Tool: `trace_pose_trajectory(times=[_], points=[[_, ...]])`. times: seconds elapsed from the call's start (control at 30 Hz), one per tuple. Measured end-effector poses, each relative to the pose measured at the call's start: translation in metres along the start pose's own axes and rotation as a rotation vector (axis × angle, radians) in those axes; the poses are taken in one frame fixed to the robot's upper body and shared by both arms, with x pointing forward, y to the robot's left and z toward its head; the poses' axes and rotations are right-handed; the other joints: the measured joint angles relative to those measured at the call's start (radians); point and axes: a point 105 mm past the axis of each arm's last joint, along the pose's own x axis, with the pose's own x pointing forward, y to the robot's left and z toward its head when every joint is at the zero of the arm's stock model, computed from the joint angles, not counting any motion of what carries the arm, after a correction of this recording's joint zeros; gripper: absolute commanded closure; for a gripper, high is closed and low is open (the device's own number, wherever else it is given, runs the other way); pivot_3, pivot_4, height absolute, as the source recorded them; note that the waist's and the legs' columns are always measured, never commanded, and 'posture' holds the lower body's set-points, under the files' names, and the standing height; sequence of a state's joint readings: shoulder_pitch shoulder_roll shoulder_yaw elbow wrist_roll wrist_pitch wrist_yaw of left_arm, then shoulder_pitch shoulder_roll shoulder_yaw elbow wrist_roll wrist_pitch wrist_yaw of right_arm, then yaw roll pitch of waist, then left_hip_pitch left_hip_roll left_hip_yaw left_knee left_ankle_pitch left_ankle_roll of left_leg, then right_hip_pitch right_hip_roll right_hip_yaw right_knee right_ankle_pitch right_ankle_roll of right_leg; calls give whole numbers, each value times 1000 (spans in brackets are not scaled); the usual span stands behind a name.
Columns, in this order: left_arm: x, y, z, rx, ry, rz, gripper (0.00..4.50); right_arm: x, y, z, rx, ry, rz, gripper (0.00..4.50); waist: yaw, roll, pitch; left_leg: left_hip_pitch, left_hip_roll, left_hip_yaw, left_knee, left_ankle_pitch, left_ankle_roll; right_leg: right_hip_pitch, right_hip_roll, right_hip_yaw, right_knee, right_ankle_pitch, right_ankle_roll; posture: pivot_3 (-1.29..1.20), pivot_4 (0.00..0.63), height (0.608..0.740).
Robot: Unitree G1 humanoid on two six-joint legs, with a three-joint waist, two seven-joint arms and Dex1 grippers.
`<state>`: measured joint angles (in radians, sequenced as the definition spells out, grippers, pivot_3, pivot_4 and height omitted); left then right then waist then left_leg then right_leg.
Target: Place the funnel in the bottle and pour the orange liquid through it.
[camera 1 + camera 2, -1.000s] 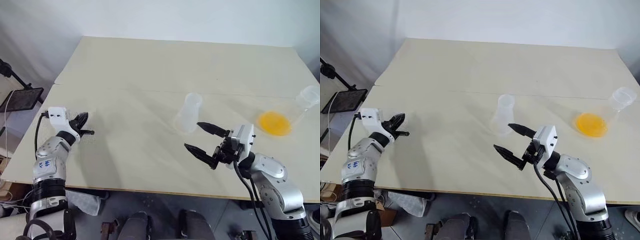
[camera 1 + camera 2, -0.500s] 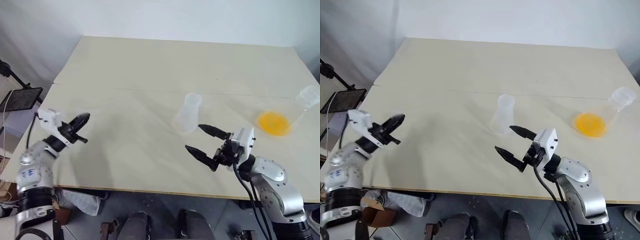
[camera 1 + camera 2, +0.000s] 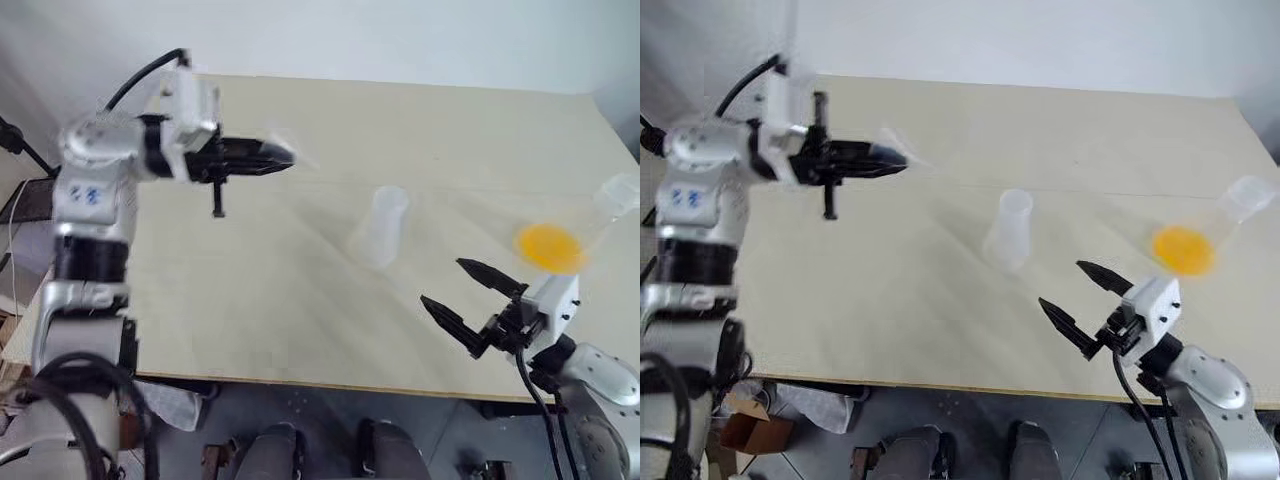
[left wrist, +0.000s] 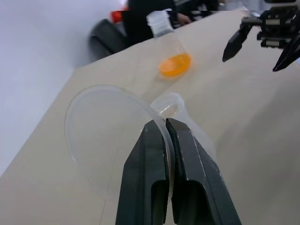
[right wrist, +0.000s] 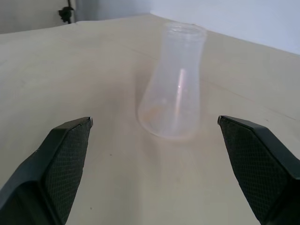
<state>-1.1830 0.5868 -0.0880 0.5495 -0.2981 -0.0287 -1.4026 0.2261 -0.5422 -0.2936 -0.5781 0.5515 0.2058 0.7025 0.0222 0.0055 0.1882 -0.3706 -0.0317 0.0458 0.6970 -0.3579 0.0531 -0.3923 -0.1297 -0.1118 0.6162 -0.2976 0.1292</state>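
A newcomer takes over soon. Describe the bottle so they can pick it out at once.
On the pale table, look near the middle, ahead of the open right gripper. The bottle stands there upright, small, clear and frosted, with nothing in it. Unlike it, the flask near the table's right edge holds the orange liquid.

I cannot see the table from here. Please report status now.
Left gripper shut on funnel, raised above table. Right gripper open, empty, facing bottle. Orange liquid in flask, far right. Nothing near bottle.

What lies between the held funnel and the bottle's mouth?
Nothing visible. The left claw holds the funnel by its rim above bare table; the bottle stands upright alone, and the open right claw waits nearer the robot.
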Motion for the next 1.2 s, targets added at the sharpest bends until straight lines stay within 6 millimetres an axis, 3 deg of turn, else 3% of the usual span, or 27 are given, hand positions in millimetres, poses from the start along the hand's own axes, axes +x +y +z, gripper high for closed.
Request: trace_pose_trajectory(times=[0.17,0.43,0.57,0.7,1.1,1.2], points=[[31,10,-1,49,82,-148,4466,-5,3,1,1,6,-37,0,3,-1,0,-1,1,2,0,0,1,-1,0,0,-2,0,0,0,150,740],[71,20,-8,122,179,-166,4466,-11,7,4,1,-5,-96,0,8,-2,1,-3,0,1,0,1,3,-1,-1,0,-5,1,2,0,150,740],[76,20,-12,152,222,-178,4466,-12,8,3,3,-1,-113,0,5,-2,1,-3,0,1,0,1,3,-1,-1,0,-5,1,2,0,150,740],[96,20,-4,182,202,-185,4466,-11,9,2,8,-6,-120,0,7,-2,1,-3,0,1,1,1,3,-1,-1,0,-5,1,2,0,150,740],[115,13,-12,260,278,-235,4466,-9,12,4,-9,-22,-137,0,7,-2,2,-4,-1,1,1,1,4,-1,-1,0,-4,1,2,0,150,740],[121,9,-10,236,268,-261,3755,-9,11,4,-4,-29,-152,0,8,-2,1,-4,-1,1,1,1,4,-1,-2,0,-5,1,2,0,150,740]])
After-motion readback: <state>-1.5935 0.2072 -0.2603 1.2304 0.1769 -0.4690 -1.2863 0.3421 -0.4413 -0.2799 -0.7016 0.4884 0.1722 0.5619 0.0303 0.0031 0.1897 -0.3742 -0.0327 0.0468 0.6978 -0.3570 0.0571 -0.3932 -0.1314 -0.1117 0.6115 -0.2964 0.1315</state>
